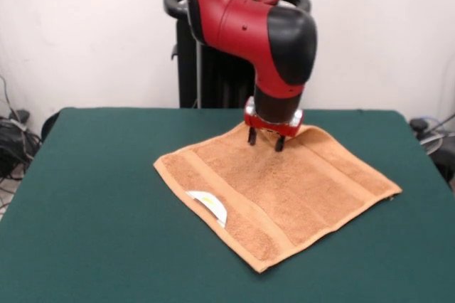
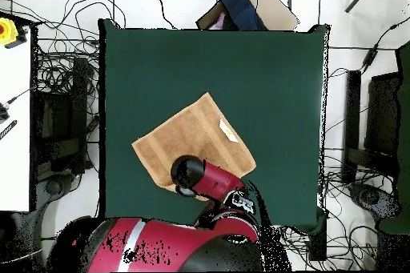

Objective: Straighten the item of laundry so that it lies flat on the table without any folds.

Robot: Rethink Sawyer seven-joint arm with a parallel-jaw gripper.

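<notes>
The orange-tan towel [image 1: 277, 189] lies spread on the dark green table [image 1: 85, 196], turned like a diamond. Its border bands show, and its white tag [image 1: 208, 205] sits at the near left edge. The towel looks nearly flat. My gripper [image 1: 265, 141] points down at a slant over the towel's far corner, with its two fingers apart and their tips at the cloth. The towel's cloth shows between them. In the overhead view the towel [image 2: 192, 138] and its tag [image 2: 228, 131] show on the table [image 2: 160, 62], and the arm's wrist [image 2: 192, 175] covers the gripper and the towel corner under it.
The black pedestal [image 1: 206, 68] stands behind the table's far edge. Cables [image 1: 11, 139] lie on the floor at the left. In the overhead view a cardboard box with blue cloth [image 2: 240, 6] sits beyond the table, and a white bench [image 2: 14, 110] stands at the left.
</notes>
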